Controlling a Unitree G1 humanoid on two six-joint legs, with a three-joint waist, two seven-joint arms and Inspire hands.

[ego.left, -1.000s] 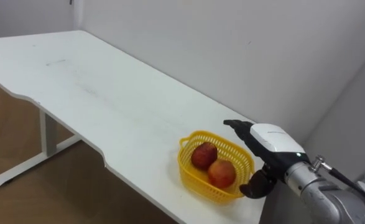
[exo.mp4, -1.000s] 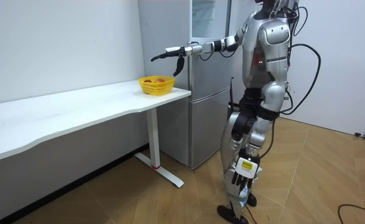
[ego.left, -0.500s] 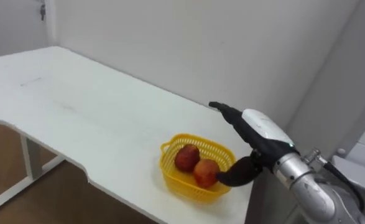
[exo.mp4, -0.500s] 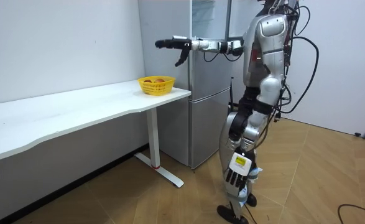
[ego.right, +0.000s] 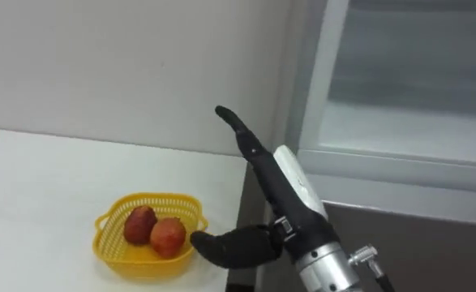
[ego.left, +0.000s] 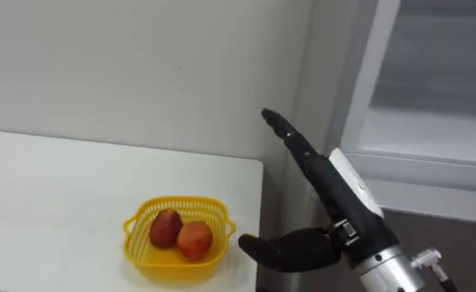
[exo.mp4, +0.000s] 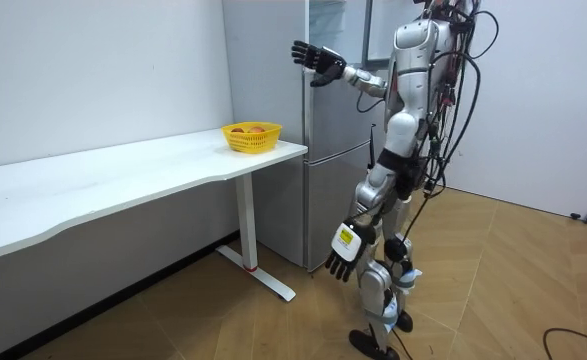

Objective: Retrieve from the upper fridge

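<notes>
My right hand (ego.left: 335,191) is raised with its fingers straight and its thumb spread, holding nothing. It hovers just past the table's right end, in front of the silver fridge (exo.mp4: 323,140). The fridge's upper part (ego.left: 432,130) shows a pale interior with a shelf behind a light frame. In the room view I stand facing the fridge, the right hand (exo.mp4: 318,60) up at its upper part. My left hand (exo.mp4: 340,262) hangs by my leg, fingers relaxed.
A yellow basket (ego.left: 173,201) with two red fruits (ego.left: 181,235) sits at the right end of the white table (ego.left: 51,186), left of and below my right hand. The table (exo.mp4: 123,175) runs along the wall beside the fridge.
My right hand rose from beside the basket and swung toward the fridge's upper part. I turned from the table to the fridge, so the eye view shifted right.
</notes>
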